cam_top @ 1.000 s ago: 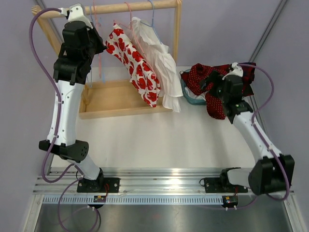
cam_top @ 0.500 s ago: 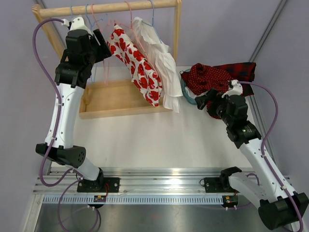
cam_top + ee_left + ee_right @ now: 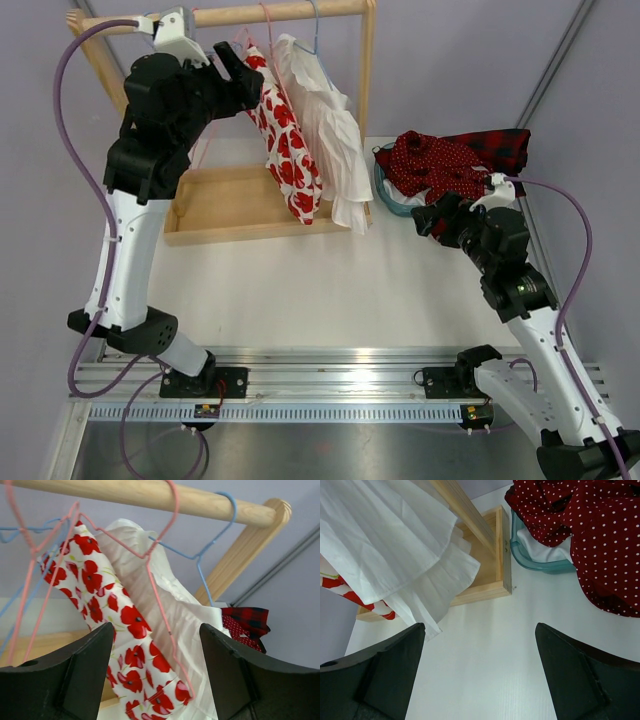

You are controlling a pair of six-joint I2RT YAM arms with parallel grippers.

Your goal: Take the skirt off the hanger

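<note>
Two skirts hang from the wooden rail (image 3: 290, 13). A white skirt with red poppies (image 3: 287, 150) (image 3: 125, 625) is on a pink wire hanger (image 3: 150, 565). A plain white skirt (image 3: 325, 125) (image 3: 170, 605) hangs on a blue hanger (image 3: 202, 555) to its right. My left gripper (image 3: 243, 78) (image 3: 156, 630) is high up by the rail, open, just left of the poppy skirt, with the skirt's edge between its jaws. My right gripper (image 3: 433, 215) (image 3: 480, 627) hangs open and empty over the table, right of the white skirt's hem.
The rack stands on a wooden tray base (image 3: 230, 205) (image 3: 485, 580) with slanted posts. Empty wire hangers (image 3: 30, 530) hang at the rail's left end. A teal basket (image 3: 392, 203) (image 3: 535, 562) at the right holds a red polka-dot garment (image 3: 430, 160) (image 3: 590, 525) and a plaid one (image 3: 500, 145).
My left gripper opened and swung right from the empty hangers toward the poppy skirt, which now hangs narrower. My right arm drew back from the basket pile toward the near side.
</note>
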